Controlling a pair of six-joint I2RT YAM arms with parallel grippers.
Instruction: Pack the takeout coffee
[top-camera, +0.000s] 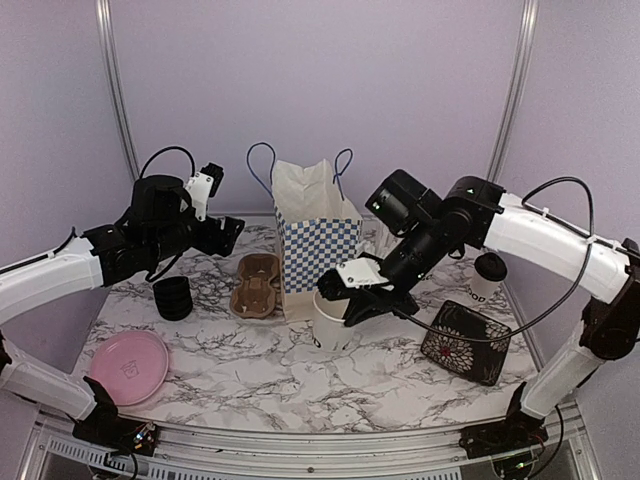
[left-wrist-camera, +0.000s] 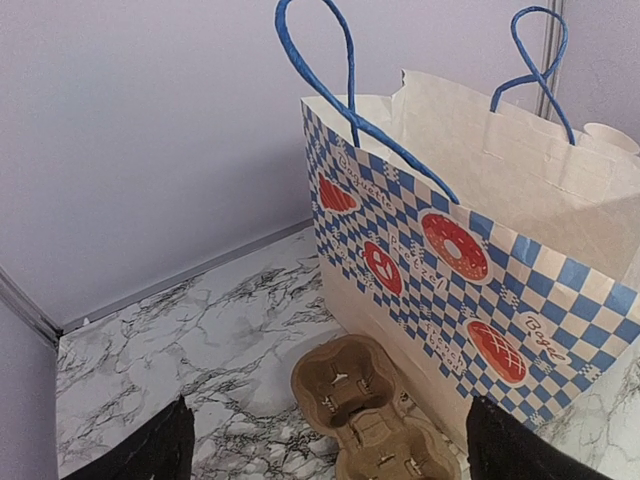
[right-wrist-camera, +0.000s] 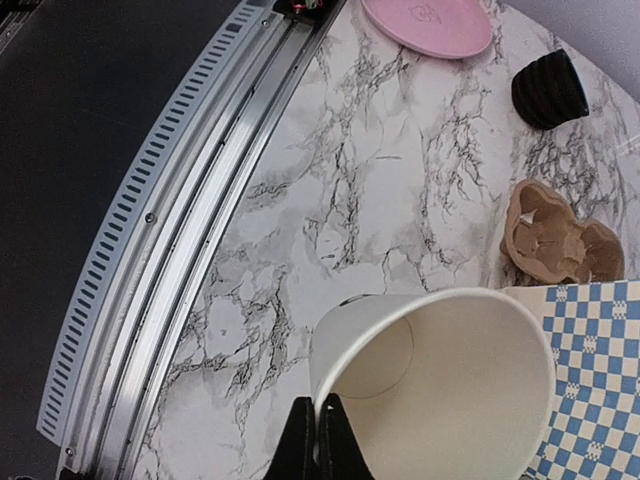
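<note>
Risk of crumpling or dropping the white cup (right-wrist-camera: 450, 380), pinched only by its thin rim in the tightly closed right gripper (right-wrist-camera: 318, 430); left gripper (left-wrist-camera: 335, 445) spread wide, holding nothing, carrier (left-wrist-camera: 365, 400) just below.

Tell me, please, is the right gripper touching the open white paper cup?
Touching. The right wrist view shows it: the right gripper is shut on the white paper cup, and its two fingers pinch the rim wall between them.
</note>
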